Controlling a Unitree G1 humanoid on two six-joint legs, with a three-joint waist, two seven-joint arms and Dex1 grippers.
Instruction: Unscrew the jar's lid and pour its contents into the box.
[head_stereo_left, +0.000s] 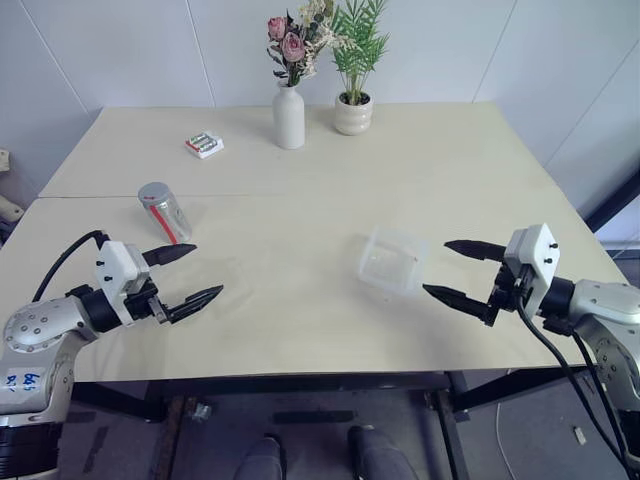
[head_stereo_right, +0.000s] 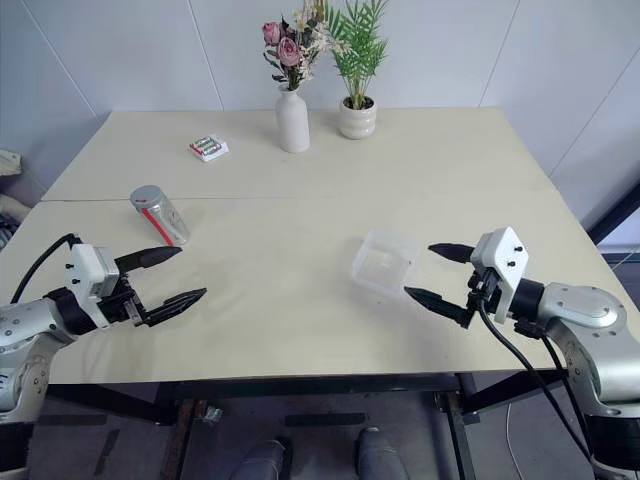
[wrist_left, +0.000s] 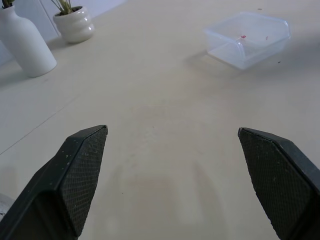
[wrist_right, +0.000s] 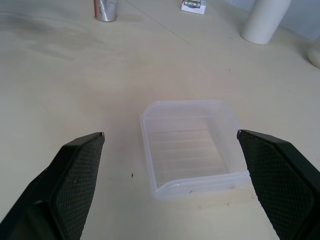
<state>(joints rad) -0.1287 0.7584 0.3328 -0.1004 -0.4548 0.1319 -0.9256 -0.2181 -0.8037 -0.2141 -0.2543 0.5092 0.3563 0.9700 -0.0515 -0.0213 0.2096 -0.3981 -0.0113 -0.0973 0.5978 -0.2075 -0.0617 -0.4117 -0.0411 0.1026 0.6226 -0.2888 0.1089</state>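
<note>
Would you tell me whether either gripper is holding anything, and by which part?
Nothing is held: the left gripper and right gripper have open, empty jaws.

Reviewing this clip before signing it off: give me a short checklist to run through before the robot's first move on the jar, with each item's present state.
1. Left gripper open, holding nothing: ok.
2. Right gripper open, holding nothing: ok.
3. Small clear cylindrical jar with red-and-white label free on the table, just beyond the left gripper: ok.
4. Round grey-silver lid on the jar: ok.
5. Clear square plastic box open-topped, in front of the right gripper: ok.
6. Contents inside the jar: cannot tell.
</note>
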